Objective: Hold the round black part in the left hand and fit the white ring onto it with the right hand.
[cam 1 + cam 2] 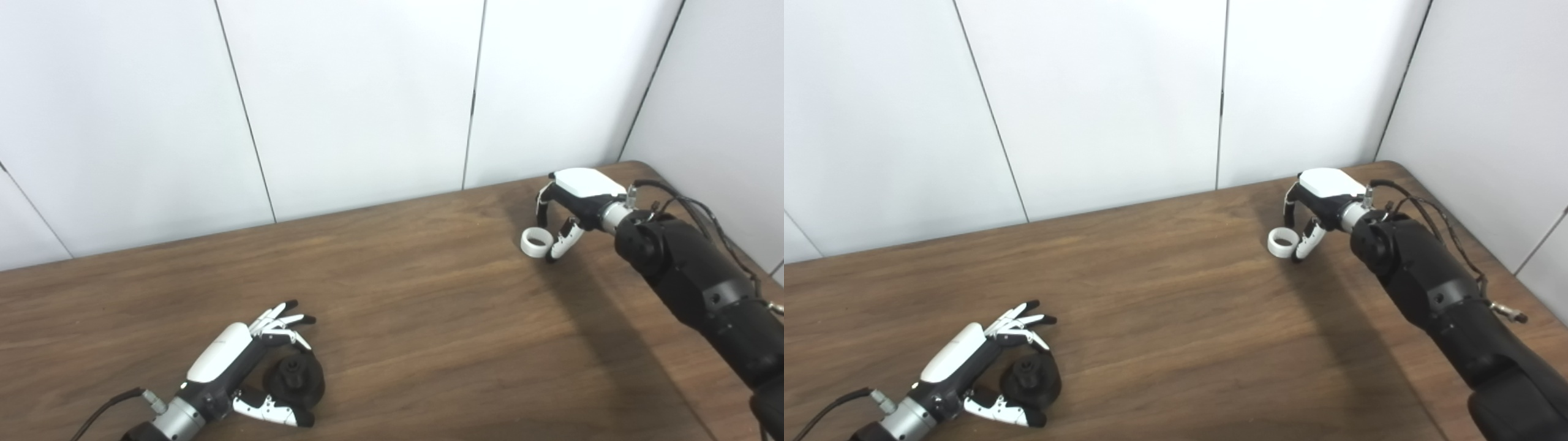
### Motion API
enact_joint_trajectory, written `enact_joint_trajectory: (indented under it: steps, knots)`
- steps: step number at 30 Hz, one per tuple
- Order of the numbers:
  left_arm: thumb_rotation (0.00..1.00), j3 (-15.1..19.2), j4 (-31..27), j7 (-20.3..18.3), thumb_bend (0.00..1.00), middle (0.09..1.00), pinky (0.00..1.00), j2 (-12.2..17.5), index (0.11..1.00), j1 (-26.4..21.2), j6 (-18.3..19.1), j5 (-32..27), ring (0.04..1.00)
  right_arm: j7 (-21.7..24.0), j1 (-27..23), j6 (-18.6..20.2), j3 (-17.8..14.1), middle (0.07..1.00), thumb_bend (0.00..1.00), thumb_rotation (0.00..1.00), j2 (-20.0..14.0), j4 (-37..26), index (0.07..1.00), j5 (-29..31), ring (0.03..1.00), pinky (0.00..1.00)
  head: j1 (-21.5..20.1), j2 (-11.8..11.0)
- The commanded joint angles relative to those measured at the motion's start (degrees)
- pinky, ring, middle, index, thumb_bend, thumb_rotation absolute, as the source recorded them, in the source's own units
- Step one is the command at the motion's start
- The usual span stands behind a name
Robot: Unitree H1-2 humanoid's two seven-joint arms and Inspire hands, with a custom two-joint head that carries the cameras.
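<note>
Our left hand point(245, 367) cups fingers apart around the round black part point(295, 380) near the table's point(416, 306) front-left, not clearly gripping, while the white ring point(535, 241) lies far right, touching our right hand's point(572, 205) loosely curled fingers, well apart.

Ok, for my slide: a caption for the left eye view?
Left hand cups the round black part; right hand reaches the white ring.
</note>
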Motion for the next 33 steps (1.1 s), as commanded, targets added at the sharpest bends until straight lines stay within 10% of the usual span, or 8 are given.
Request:
enact_joint_trajectory:
  steps: [1,26,28,33]
  knots:
    - [0.06,-1.0,1.3,-3.0,0.53,0.877,1.00,1.6,0.479,2.5,0.9,1.6,1.000,-1.4,-1.9,0.5,-0.5,0.826,0.53,0.14,-0.8,-0.6,0.482,-0.3,0.991,1.00,0.0,0.0]
    - [0.06,-0.5,1.1,-3.2,0.53,0.878,1.00,1.9,0.480,2.8,0.9,1.4,1.000,-1.1,-1.9,-0.3,-0.3,0.875,0.52,0.15,-0.7,-1.0,0.493,1.0,1.000,1.00,0.1,0.2]
    - [0.06,-0.5,1.1,-3.2,0.53,0.878,1.00,1.9,0.480,2.8,0.9,1.3,1.000,-0.9,-2.1,-0.3,-0.3,0.877,0.92,0.20,-0.6,-1.0,0.591,1.1,1.000,1.00,0.0,0.1]
    - [0.06,0.1,1.0,-3.5,0.53,0.877,1.00,1.6,0.479,3.0,0.9,1.6,1.000,-0.4,-2.2,0.4,-0.4,0.880,1.00,0.20,-0.5,-1.6,0.617,1.2,1.000,1.00,0.1,0.0]
